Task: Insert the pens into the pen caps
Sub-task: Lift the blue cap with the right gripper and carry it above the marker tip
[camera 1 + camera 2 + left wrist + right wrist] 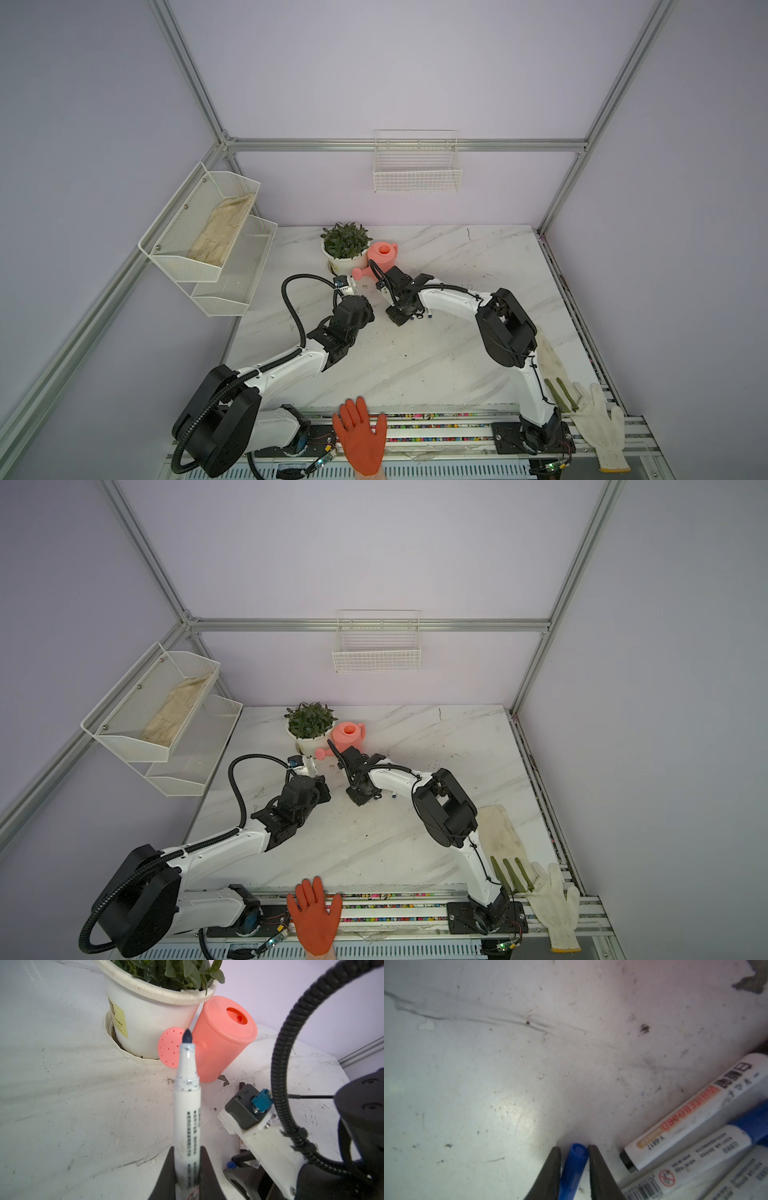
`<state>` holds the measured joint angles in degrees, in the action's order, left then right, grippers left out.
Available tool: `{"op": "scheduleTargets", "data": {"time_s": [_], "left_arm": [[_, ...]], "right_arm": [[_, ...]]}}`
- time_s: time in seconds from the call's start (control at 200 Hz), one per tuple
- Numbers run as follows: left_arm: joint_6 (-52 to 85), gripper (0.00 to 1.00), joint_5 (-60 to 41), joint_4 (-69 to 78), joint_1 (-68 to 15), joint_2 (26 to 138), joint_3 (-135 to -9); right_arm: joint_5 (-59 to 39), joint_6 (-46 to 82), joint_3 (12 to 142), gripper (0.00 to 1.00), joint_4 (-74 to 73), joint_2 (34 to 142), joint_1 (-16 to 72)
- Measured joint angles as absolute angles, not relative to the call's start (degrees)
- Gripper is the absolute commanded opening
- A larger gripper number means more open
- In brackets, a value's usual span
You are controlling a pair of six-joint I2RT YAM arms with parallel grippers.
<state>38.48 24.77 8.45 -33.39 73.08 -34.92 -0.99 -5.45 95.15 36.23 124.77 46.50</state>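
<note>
My left gripper (187, 1152) is shut on an uncapped white pen (187, 1109), whose dark tip points toward the pink watering can. In both top views this gripper (353, 291) (309, 769) hangs near the plant pot. My right gripper (574, 1150) is low over the table, and its fingers are closing around a short blue pen cap (574, 1165) lying there. Beside it lie three more pens: one with a black end (691, 1113), one capped in blue (708, 1151), and a third (747, 1178) at the frame's corner. In both top views the right gripper (398, 319) (360, 798) points down at mid-table.
A potted plant (345, 245) and a pink watering can (382, 257) stand just behind both grippers. An orange-gloved hand (360, 436) rests at the front edge. A white glove (602, 428) and a cloth (548, 357) lie at the front right. Wire baskets (417, 170) hang on the walls.
</note>
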Motion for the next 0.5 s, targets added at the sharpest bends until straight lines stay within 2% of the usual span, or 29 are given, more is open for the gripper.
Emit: {"op": "scheduleTargets", "data": {"time_s": [0.26,0.5], "left_arm": [[38.39,0.00,24.21,8.45,-33.39,73.08,-34.92],[37.78,0.00,20.86,8.62,-33.39,73.14,-34.92]], "right_arm": [[-2.59,-4.60,95.66,0.05,36.77,124.77,46.50],[-6.17,-2.76,94.26,0.03,33.76,120.40,45.67]]}}
